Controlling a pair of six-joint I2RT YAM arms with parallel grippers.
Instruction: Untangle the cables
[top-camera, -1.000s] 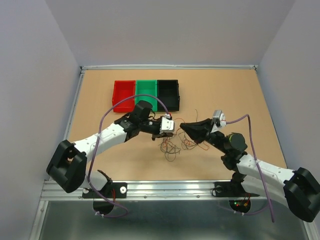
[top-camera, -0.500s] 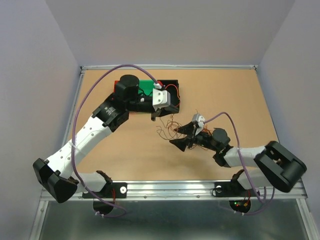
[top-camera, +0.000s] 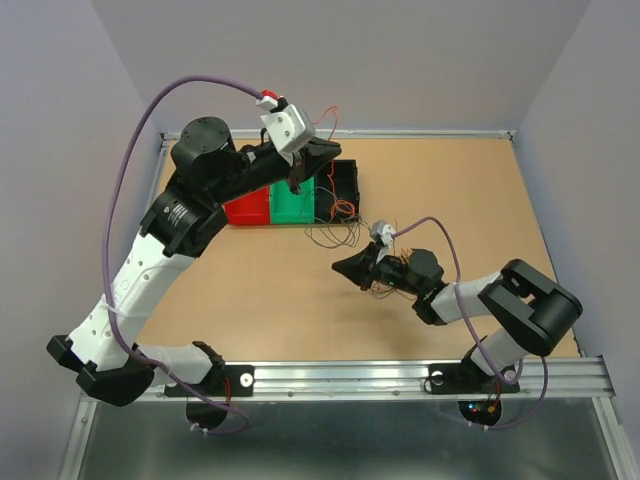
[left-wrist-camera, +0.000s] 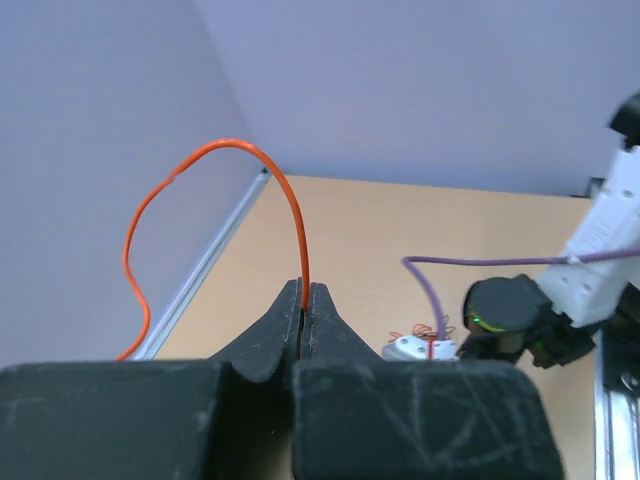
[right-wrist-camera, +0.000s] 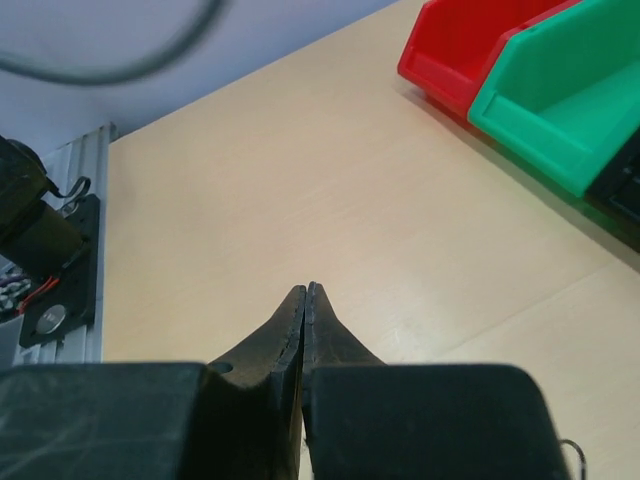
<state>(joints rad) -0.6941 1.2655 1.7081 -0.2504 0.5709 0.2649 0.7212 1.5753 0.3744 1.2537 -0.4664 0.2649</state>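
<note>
Left wrist view: our left gripper (left-wrist-camera: 304, 300) is pressed shut on one orange cable (left-wrist-camera: 245, 148), held high above the table. We judge this to be the separating step. Other cables (top-camera: 335, 235) lie beside the black bin (top-camera: 350, 185); our right gripper (right-wrist-camera: 305, 298) is closed, seemingly on nothing. Next, carry the strand clear and release it, perhaps over the red bin (top-camera: 245, 210).

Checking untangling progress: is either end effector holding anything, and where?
Left end effector pinches an orange wire between its fingertips, spot along it hidden; right end effector holds nothing.
</note>
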